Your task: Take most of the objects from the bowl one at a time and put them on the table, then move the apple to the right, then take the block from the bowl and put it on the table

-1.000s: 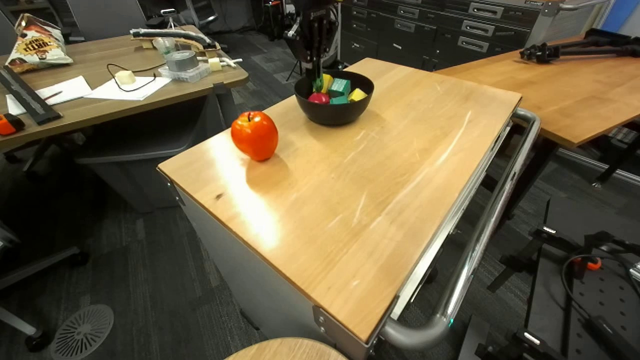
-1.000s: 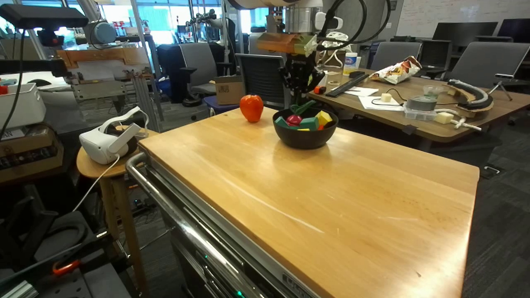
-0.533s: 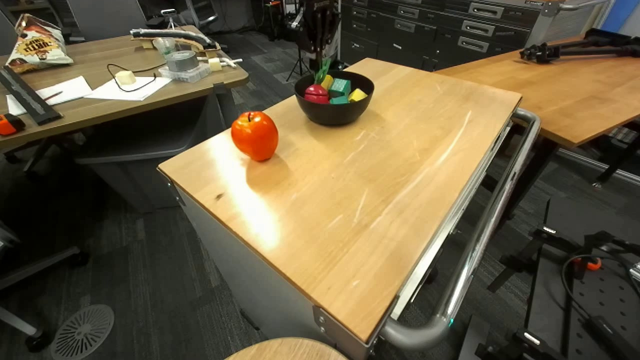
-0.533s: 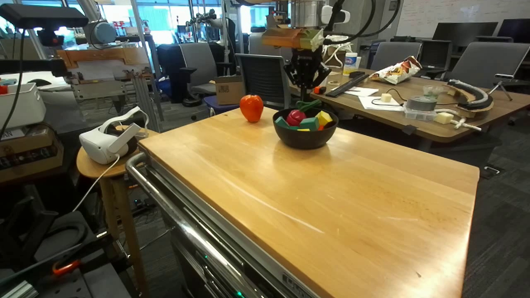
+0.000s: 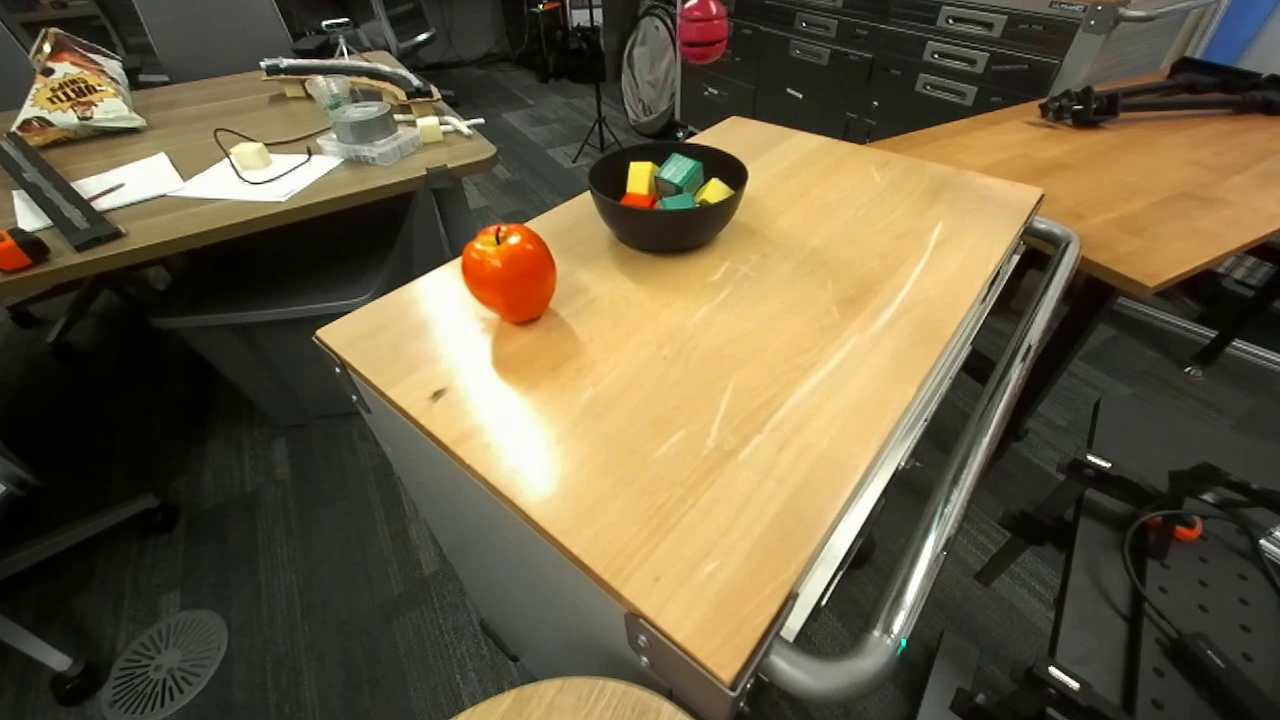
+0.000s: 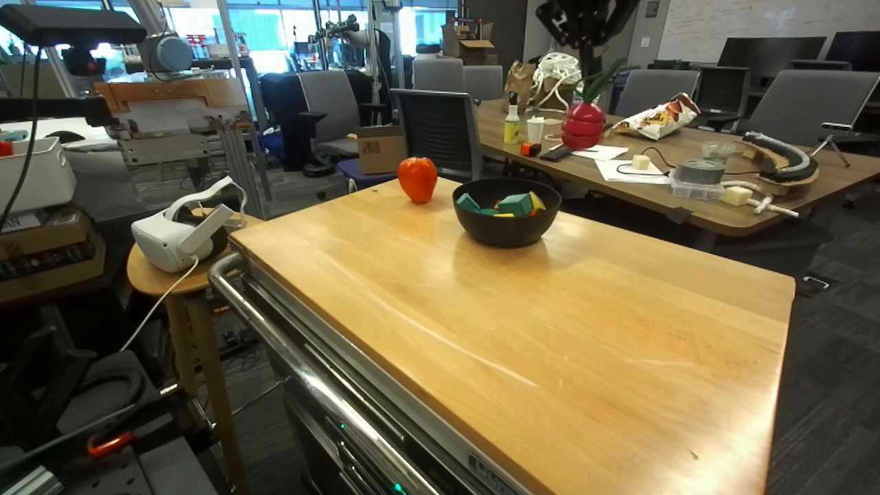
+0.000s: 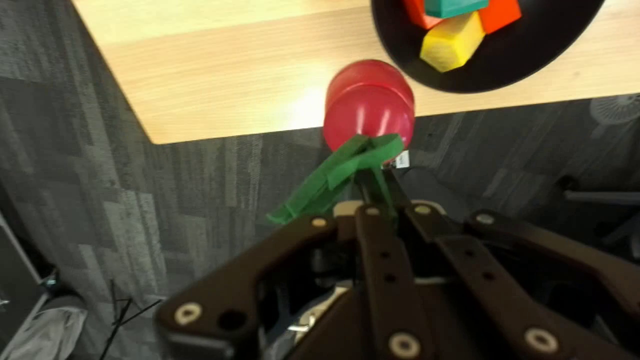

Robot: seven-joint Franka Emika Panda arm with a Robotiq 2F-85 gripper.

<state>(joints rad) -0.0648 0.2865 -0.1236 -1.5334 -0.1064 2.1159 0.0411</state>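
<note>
My gripper [image 6: 586, 60] is shut on the green leaves of a red toy radish [image 6: 584, 127], which hangs high beyond the table's far edge. In the wrist view the radish [image 7: 370, 107] hangs from the fingertips [image 7: 377, 182], beside the bowl. The gripper is out of frame in an exterior view, where only the radish [image 5: 703, 32] shows. The black bowl [image 5: 665, 230] stands on the wooden table [image 5: 750, 350], holding green [image 5: 680, 173], yellow [image 5: 714, 191] and red-orange [image 5: 637, 201] blocks. The apple [image 5: 509, 273] stands upright on the table near the bowl, in both exterior views.
A metal rail [image 5: 960, 500] runs along one table edge. A cluttered desk [image 6: 729, 220] with a chip bag [image 6: 660, 118] stands behind. A stool [image 6: 144, 268] with a white headset [image 6: 175, 240] is beside the table. Another wooden table [image 5: 1150, 190] stands close by.
My gripper has pulled the radish up out of the bowl by its leaves and carried it up, toward the desk side in an exterior view. The bowl, apple and blocks stay in place.
</note>
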